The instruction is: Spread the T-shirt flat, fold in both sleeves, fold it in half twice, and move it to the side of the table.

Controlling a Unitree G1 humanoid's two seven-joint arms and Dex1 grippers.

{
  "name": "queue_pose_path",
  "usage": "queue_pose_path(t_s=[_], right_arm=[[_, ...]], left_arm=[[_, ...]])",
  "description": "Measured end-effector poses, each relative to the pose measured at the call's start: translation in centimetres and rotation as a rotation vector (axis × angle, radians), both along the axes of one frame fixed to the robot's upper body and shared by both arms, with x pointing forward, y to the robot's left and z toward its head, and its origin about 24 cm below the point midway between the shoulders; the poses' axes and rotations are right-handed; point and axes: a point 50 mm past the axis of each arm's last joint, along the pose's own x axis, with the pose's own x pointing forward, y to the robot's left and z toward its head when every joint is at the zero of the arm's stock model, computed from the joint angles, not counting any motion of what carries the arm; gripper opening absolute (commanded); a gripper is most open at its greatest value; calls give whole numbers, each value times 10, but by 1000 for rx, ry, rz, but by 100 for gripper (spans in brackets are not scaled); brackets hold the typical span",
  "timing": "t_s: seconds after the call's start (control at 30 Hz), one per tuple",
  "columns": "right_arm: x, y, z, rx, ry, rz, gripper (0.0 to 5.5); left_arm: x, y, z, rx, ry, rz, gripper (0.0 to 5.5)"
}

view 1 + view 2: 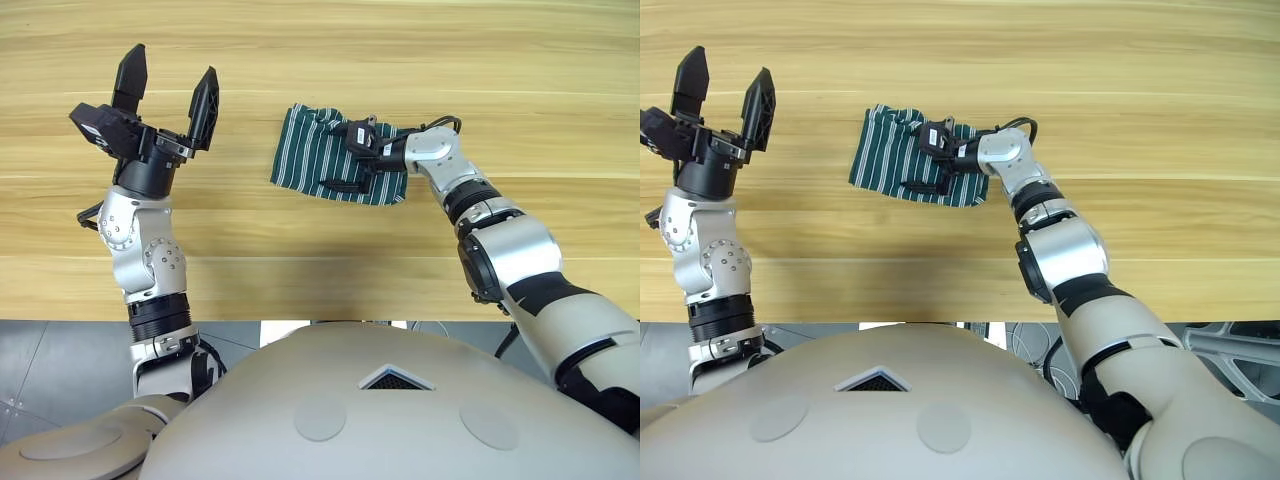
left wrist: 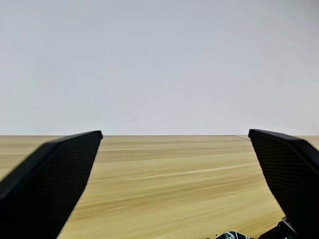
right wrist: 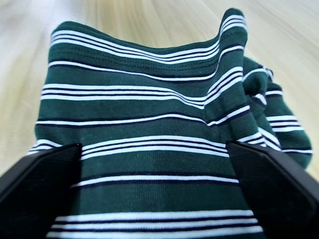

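Observation:
The T-shirt (image 1: pixel 303 152), dark green with thin white stripes, lies folded into a small rectangle on the wooden table (image 1: pixel 450 60), a little right of centre. My right gripper (image 1: pixel 345 158) is low over its right half, open, one finger near the far edge and one near the near edge. In the right wrist view the striped cloth (image 3: pixel 144 99) spans the gap between the two dark fingers (image 3: pixel 35 189). My left gripper (image 1: pixel 172 70) is held up over the table's left part, open and holding nothing, about a hand's width left of the shirt.
Bare wood surrounds the shirt on all sides, with wide free room at the far side and to the right. The table's front edge (image 1: pixel 300 320) runs just ahead of my torso. A plain pale wall (image 2: pixel 159 59) stands beyond the table.

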Motion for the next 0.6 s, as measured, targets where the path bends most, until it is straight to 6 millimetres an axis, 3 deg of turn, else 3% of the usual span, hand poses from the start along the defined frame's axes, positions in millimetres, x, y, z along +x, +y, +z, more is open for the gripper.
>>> queue_pose_path(t_s=[0.07,0.2,0.4,0.5,0.6], right_arm=[[2,-8,0,-7,-10,-48,540],[10,-60,-5,-6,13,-348,540],[4,-177,-5,-62,-1,-1081,540],[-5,-202,-5,-79,-22,-1253,540],[-9,-211,-5,-90,-33,-1302,540]], left_arm=[[0,0,0,1,1,0,538],[0,1,0,2,-5,5,538],[-1,1,0,3,-19,13,538],[-3,-1,-1,8,-24,13,538],[-4,-3,-4,12,-25,11,538]])
